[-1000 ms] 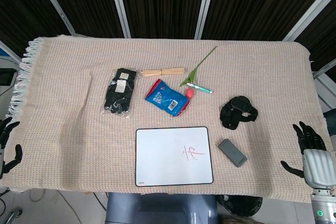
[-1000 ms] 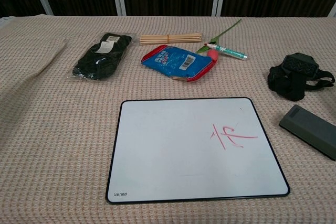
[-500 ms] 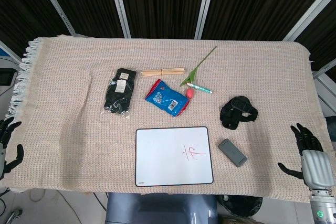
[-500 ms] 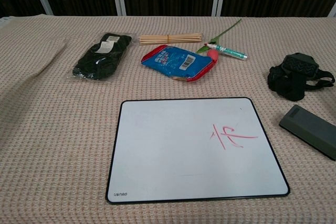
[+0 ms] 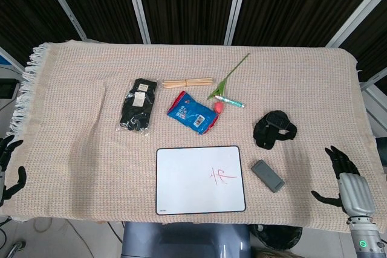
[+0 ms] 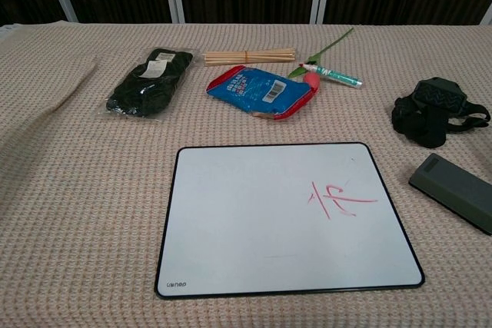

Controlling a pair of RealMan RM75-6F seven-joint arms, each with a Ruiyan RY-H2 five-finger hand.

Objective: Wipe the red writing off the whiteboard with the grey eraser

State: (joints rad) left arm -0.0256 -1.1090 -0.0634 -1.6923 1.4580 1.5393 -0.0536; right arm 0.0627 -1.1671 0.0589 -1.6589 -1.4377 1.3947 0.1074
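Right hand (image 5: 344,180) has shifted inward, fingers (image 5: 334,156) apart and empty; reach toward 9 o'clock for the grey eraser (image 5: 268,175), lying at 3 o'clock beside the whiteboard (image 5: 200,179), and grasp its long sides squarely.

Grey eraser (image 5: 268,175) lies flat just right of whiteboard (image 5: 181,179) bearing red writing (image 5: 221,176).
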